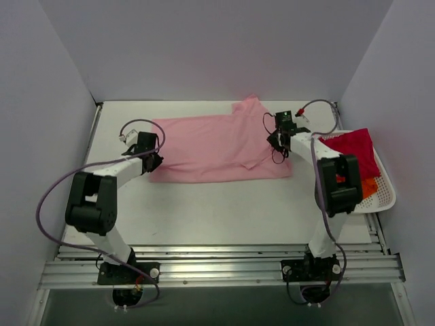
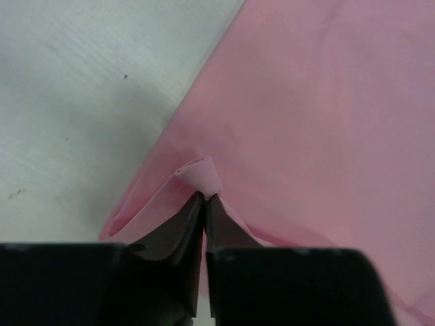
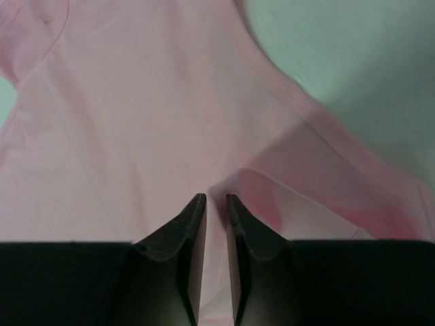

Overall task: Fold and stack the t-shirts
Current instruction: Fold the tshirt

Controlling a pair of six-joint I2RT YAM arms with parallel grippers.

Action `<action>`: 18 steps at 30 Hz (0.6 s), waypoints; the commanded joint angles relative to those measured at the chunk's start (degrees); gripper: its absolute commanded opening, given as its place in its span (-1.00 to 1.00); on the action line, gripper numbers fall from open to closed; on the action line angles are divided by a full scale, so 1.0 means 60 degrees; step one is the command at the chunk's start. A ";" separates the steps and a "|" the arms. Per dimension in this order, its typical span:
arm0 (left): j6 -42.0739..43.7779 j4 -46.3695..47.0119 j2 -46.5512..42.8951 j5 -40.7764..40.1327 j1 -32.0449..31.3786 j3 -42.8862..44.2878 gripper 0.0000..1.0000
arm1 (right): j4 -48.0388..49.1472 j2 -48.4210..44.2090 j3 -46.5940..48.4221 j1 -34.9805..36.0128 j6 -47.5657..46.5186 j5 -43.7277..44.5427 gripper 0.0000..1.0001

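White tabletop (image 1: 204, 210); plain pale walls (image 1: 217, 47) on three sides; aluminium rails (image 1: 217, 261) at near edge.

Lit brightly and evenly from overhead in the top view, with only thin, soft shadows beside the arms (image 1: 92, 204) on the tabletop (image 1: 217, 204) and a pale sheen along the rails (image 1: 217, 261). Slightly soft throughout. From both wrists, blurred and nearly black at the fingers (image 2: 180, 231), hazy over the light pink t-shirt (image 2: 326, 102), dimmer on the right.
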 commanded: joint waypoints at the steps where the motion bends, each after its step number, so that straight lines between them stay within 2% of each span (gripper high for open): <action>1: 0.0468 0.0754 0.2098 0.1303 0.0771 0.1879 -0.51 | -0.0623 0.2352 0.2671 0.0067 -0.0099 0.0612 -0.62; 2: 0.0542 0.0623 0.2586 0.1640 0.1049 0.2366 -0.02 | -0.1295 0.2944 0.3564 0.0038 -0.0115 0.1004 -0.26; 3: 0.0543 0.0013 0.2968 0.2180 0.1182 0.2820 0.69 | -0.2288 0.3675 0.4342 0.0038 -0.0101 0.1226 0.12; 4: 0.0557 -0.0196 0.3436 0.2374 0.1285 0.3187 0.96 | -0.2442 0.3798 0.5147 0.0038 -0.0115 0.1373 0.85; 5: 0.0572 -0.0184 0.3484 0.2506 0.1387 0.3380 0.88 | -0.2401 0.3771 0.5228 0.0052 -0.0144 0.1505 0.99; 7: 0.0630 0.0035 0.3149 0.2581 0.1461 0.3250 0.88 | -0.1874 0.3303 0.5083 0.0038 -0.0159 0.1682 1.00; 13: 0.0923 -0.0184 0.1421 0.2201 0.1725 0.2782 0.88 | -0.2093 0.1547 0.4777 0.0315 -0.0349 0.2780 1.00; 18: 0.1026 0.0123 -0.0203 0.1995 0.1725 0.1830 0.88 | -0.0910 -0.0720 0.1967 0.0768 -0.0029 0.2548 0.99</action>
